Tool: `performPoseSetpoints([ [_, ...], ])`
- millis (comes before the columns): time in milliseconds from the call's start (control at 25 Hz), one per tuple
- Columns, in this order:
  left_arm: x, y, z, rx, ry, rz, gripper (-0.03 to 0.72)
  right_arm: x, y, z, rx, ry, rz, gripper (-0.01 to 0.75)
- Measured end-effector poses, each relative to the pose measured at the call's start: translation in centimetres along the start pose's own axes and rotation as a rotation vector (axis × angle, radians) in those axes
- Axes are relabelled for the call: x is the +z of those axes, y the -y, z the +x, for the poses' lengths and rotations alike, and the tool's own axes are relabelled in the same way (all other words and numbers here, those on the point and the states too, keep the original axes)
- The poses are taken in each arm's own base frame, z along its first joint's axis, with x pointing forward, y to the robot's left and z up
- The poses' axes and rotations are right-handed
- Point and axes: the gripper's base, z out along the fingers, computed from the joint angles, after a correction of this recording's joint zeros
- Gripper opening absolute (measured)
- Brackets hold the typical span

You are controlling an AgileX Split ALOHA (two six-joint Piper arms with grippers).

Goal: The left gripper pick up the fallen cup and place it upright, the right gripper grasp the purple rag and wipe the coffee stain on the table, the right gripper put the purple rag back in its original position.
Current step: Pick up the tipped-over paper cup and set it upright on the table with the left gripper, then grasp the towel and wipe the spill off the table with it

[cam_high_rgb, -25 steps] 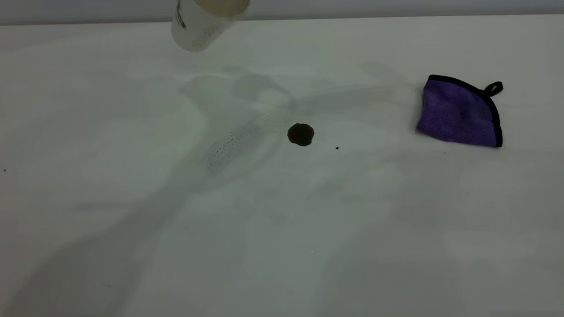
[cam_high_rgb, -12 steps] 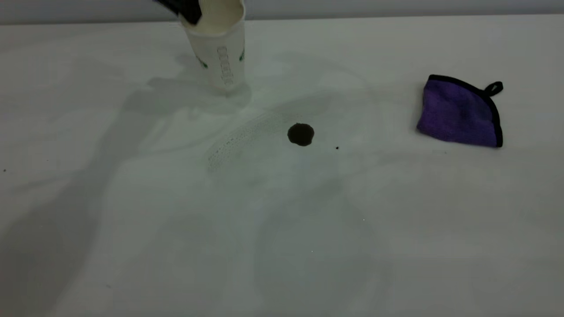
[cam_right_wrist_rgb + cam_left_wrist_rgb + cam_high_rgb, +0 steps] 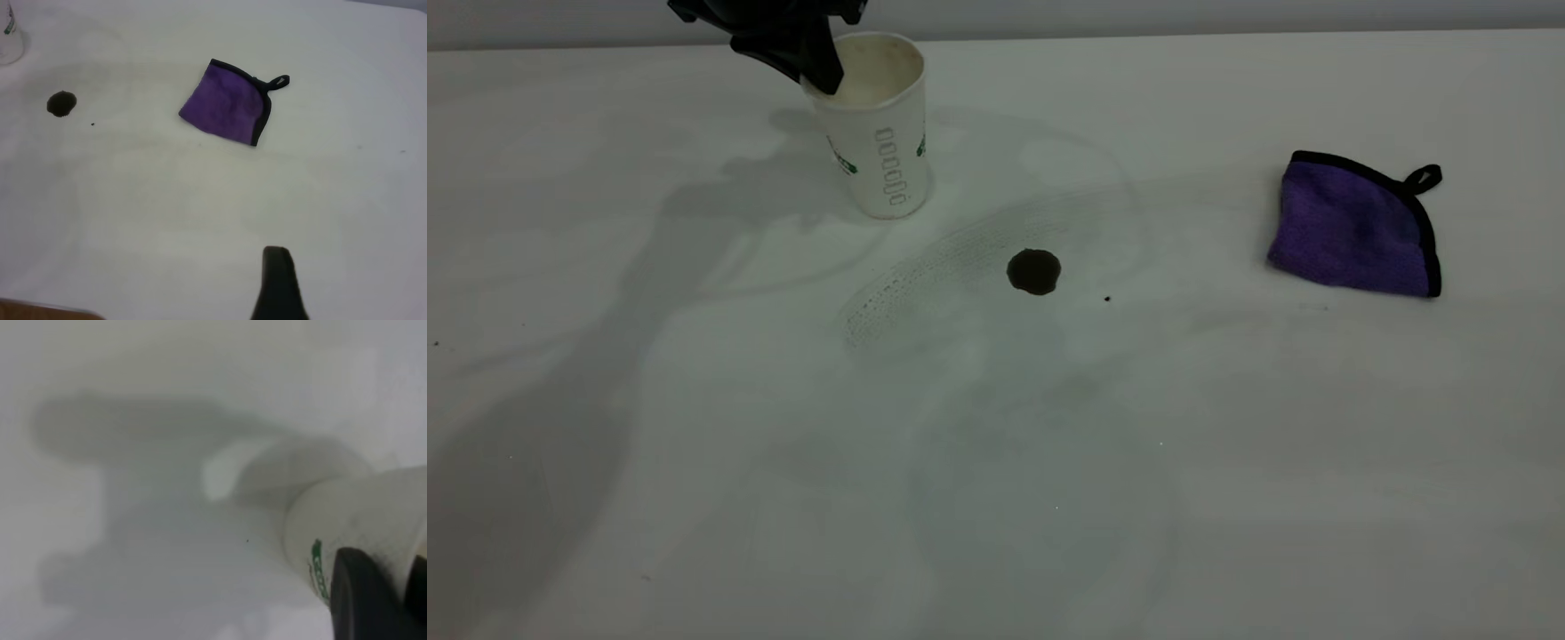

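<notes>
The white cup (image 3: 880,151) stands upright on the table (image 3: 694,444) at the far left-centre, its cream inside facing up. My left gripper (image 3: 823,78) is opening on the cup's rim, one finger outside the wall and one inside. The left wrist view shows the cup's wall between its dark fingers (image 3: 363,597). The coffee stain (image 3: 1034,271) is a round dark blot near the middle, to the front right of the cup. The purple rag (image 3: 1352,227) lies folded at the right. My right gripper is outside the exterior view. Its wrist view shows only one dark finger (image 3: 280,283), well short of the rag (image 3: 223,110) and the stain (image 3: 61,103).
A tiny black speck (image 3: 1107,299) lies just right of the stain. A faint dotted smear (image 3: 911,284) runs left of the stain. The table's far edge (image 3: 1138,36) meets a grey wall behind the cup.
The cup came down from a tilted position in the air to stand upright on the table. The left gripper came down with it into view. The rag and stain have not moved.
</notes>
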Motion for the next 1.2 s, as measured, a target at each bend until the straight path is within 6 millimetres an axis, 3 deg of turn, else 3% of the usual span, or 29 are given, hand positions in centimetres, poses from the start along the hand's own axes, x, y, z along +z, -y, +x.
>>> performPoseSetpoints([
  [120, -0.1, 0.0, 0.0, 0.0, 0.0, 0.001, 0.369, 0.0, 0.0, 0.0, 0.0, 0.0, 0.0, 0.588],
  [240, -1.7, 0.3, -0.6, 0.011, 0.007, 0.007, 0.588, 0.0, 0.0, 0.0, 0.0, 0.0, 0.0, 0.588],
  [280, -2.8, 0.5, -1.0, 0.021, 0.015, 0.01, 0.648, 0.0, 0.0, 0.0, 0.0, 0.0, 0.0, 0.588],
  [360, -6.2, 1.2, -2.0, 0.041, 0.045, 0.013, 0.697, 0.0, 0.0, 0.0, 0.0, 0.0, 0.0, 0.588],
  [600, -19.4, 3.7, -3.6, 0.133, 0.153, -0.011, 0.652, 0.0, 0.0, 0.0, 0.0, 0.0, 0.0, 0.588],
  [720, -25.9, 5.1, -2.5, 0.184, 0.16, -0.033, 0.578, 0.0, 0.0, 0.0, 0.0, 0.0, 0.0, 0.588],
  [880, -33.6, 7.0, 0.4, 0.237, 0.136, -0.058, 0.481, 0.0, 0.0, 0.0, 0.0, 0.0, 0.0, 0.588],
  [1080, -40.7, 9.0, 3.2, 0.259, 0.256, -0.095, 0.383, 0.0, 0.0, 0.0, 0.0, 0.0, 0.0, 0.588],
  [1200, -43.9, 9.8, 5.7, 0.217, 0.321, -0.124, 0.34, 0.0, 0.0, 0.0, 0.0, 0.0, 0.0, 0.588],
])
